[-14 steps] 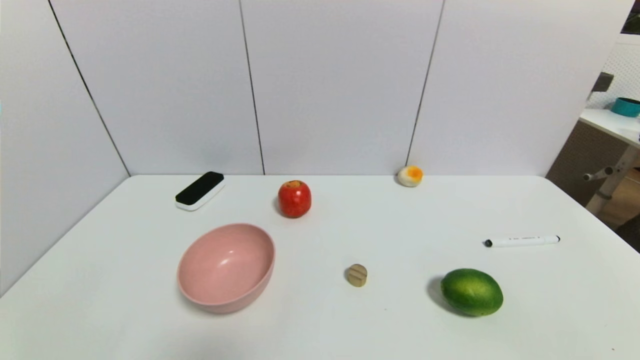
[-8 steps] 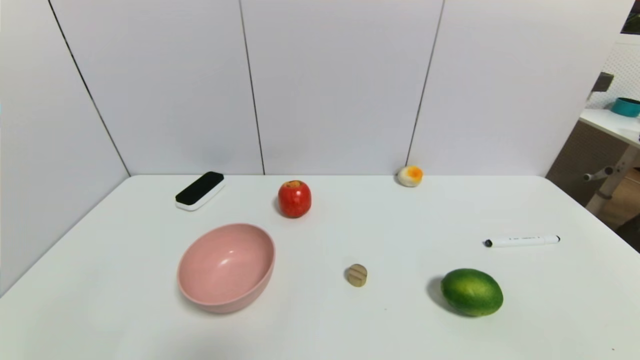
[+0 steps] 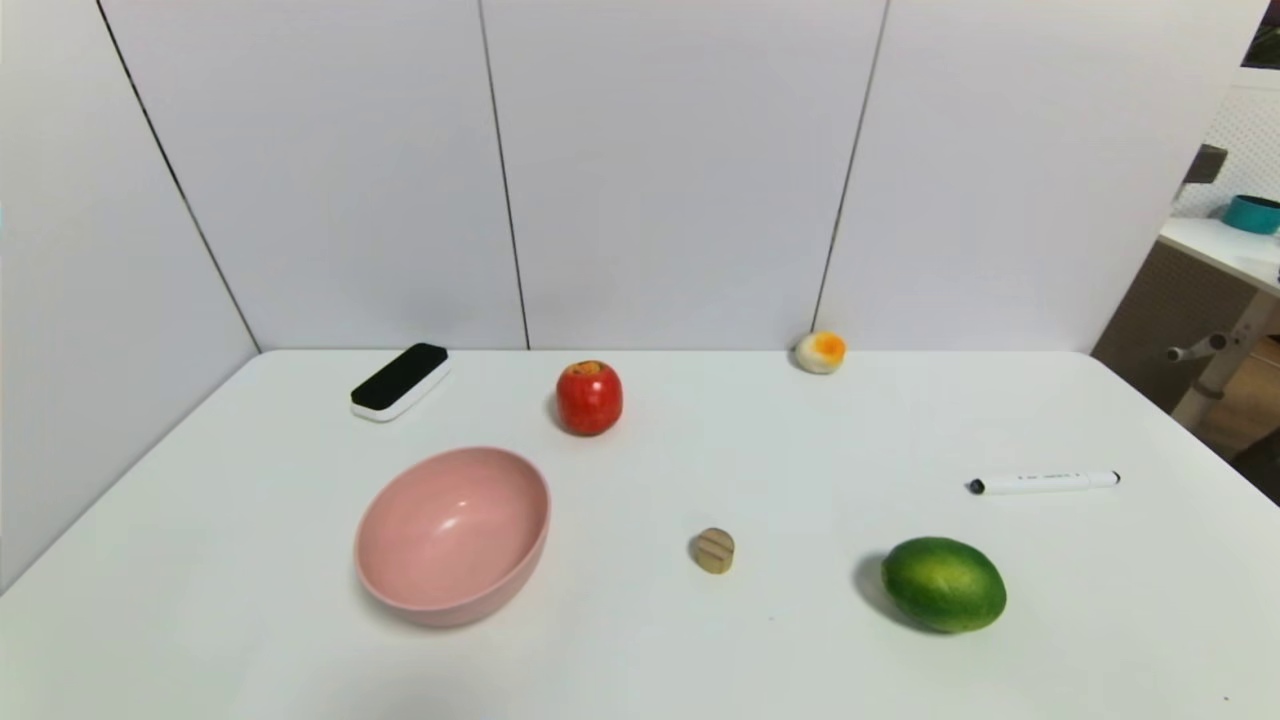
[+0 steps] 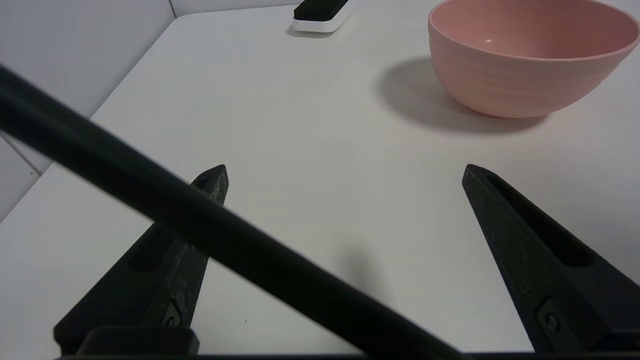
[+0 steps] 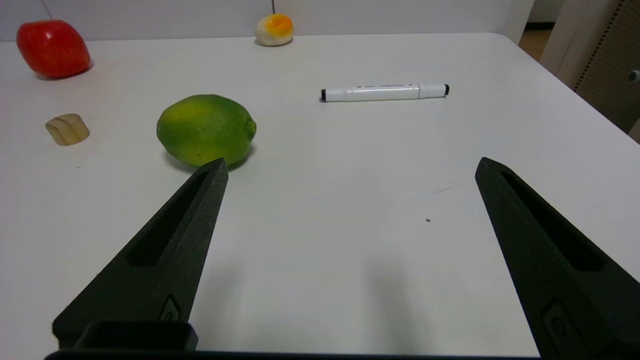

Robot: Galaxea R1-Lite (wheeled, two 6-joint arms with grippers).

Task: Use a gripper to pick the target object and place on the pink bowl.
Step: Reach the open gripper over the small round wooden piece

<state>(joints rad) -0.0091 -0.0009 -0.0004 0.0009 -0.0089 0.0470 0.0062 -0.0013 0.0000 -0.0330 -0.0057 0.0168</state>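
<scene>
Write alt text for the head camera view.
A small wooden disc lies on a white table between a pink bowl, on the left, and a green lime. Behind are a black-and-white box, apple, egg and marker.

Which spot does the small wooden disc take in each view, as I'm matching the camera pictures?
Head view: the wooden disc is right of centre, low, between bowl and lime.
Left wrist view: not in it; the pink bowl is, shared with the head view.
Right wrist view: picture's upper left, beside the lime, shared with the head view.
</scene>
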